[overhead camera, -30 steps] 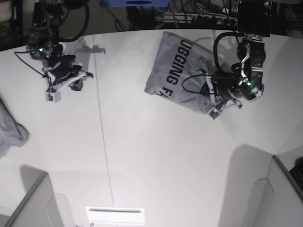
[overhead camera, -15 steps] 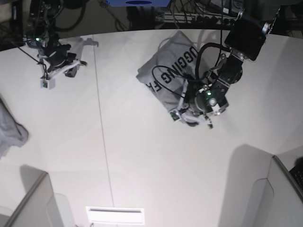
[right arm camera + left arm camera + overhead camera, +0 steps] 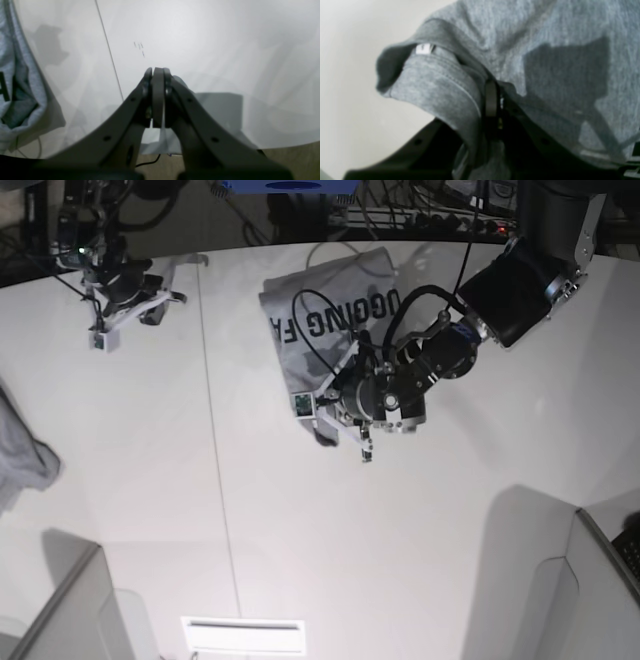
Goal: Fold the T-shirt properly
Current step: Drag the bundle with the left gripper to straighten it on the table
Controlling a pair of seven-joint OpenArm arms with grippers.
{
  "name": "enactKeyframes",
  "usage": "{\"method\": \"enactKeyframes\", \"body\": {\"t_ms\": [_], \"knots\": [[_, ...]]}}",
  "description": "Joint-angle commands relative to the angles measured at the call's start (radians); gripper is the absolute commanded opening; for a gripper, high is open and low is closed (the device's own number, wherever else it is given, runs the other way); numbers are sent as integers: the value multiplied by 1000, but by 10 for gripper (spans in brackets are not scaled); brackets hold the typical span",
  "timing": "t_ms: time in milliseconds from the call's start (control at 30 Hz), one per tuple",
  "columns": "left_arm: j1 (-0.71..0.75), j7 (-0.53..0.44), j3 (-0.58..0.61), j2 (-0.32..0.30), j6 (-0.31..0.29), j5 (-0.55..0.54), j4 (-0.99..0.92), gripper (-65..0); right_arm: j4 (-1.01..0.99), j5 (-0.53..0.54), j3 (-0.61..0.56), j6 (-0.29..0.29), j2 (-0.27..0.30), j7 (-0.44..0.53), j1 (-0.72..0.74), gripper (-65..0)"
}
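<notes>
The T-shirt point(image 3: 320, 330) lay bunched at the upper centre of the white bench point(image 3: 420, 520), lettering up. The left pincer point(image 3: 335, 420) was clamped on its lower edge. The right pincer point(image 3: 125, 320), upper left, was closed and empty.

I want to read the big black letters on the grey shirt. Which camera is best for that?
The base view is best: it looks down on the whole T-shirt, with the letters in a row. The left wrist view is too close, showing only folded grey cloth pinched in the left gripper. The right wrist view catches just one edge of the shirt.
</notes>
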Motion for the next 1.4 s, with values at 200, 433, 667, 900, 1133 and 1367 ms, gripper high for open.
{"method": "enactKeyframes", "body": {"t_ms": [200, 433, 667, 900, 1133, 1367], "knots": [[-107, -96, 119, -2, -35, 6, -5, -650, 13, 8, 4, 8, 10, 15, -7, -650], [-182, -103, 171, 28, -122, 6, -5, -650, 13, 8, 2, 8, 10, 15, -7, -650], [-191, -171, 178, 64, -122, 6, -14, -650, 13, 6, 4, 7, -10, 15, -7, -650], [-188, -175, 178, 142, -122, 62, -154, -650, 13, 6, 4, 5, -10, 15, -7, -650], [-182, -169, 171, 177, -122, 210, -162, -650, 13, 6, 4, 5, -10, 15, -7, -650], [-182, -168, 168, 174, -122, 207, -220, -650, 11, 6, 4, 5, -10, 15, -5, -650]]}}
